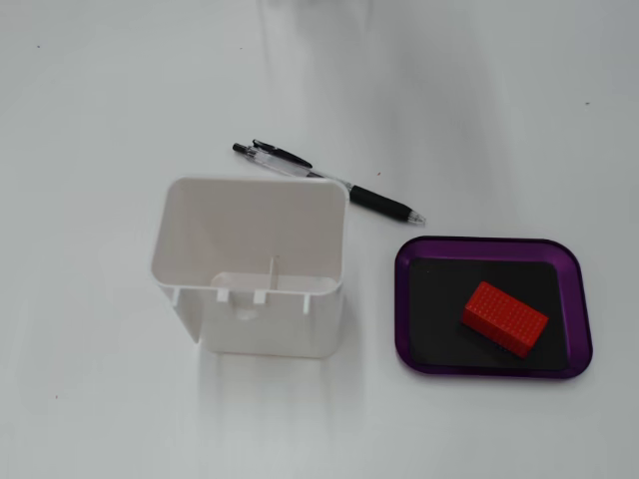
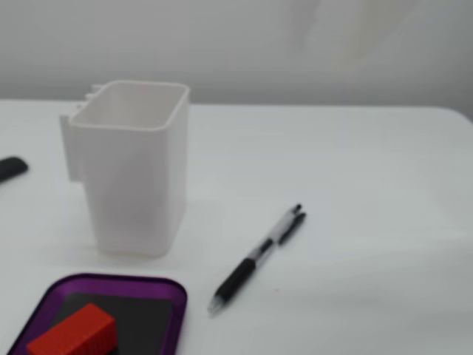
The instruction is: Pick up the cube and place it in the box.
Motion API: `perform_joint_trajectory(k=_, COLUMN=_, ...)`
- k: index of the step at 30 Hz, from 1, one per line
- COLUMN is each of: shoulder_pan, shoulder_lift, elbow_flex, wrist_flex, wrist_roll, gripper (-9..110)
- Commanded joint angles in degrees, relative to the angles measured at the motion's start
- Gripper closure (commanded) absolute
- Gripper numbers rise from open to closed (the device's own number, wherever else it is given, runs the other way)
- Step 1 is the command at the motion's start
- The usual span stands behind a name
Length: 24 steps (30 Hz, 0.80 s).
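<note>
One cube (image 1: pixel 504 317) lies inside the tray (image 1: pixel 577 299), cropped below (image 2: pixel 74 336).

bright, even light | faint soft shadows | low view blurred

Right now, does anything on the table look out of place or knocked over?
Nothing is spilled or damaged. The cube lies askew on the floor of the tray, the white container stands upright, and a pen lies loose on the table behind them.
</note>
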Motion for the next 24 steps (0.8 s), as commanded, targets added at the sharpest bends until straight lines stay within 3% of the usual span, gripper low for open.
perform_joint_trajectory(k=1, shoulder_pan=5.3, shoulder_lift=12.0, elbow_flex=12.9, wrist_flex=-4.0, wrist_roll=0.3, gripper=93)
perform_joint_trajectory(k=6, shoulder_pan=10.9, shoulder_lift=26.9, elbow_flex=36.6, wrist_flex=-13.6, wrist_roll=0.4, gripper=93)
perform_joint_trajectory(k=16, shoulder_pan=9.1, shoulder_lift=60.5, elbow_flex=80.6, wrist_flex=-34.3, wrist_roll=0.2, gripper=93)
perform_joint_trajectory(k=24, shoulder_pan=9.1, shoulder_lift=87.9, elbow_flex=102.3, wrist_flex=-35.5, wrist_roll=0.5, gripper=93)
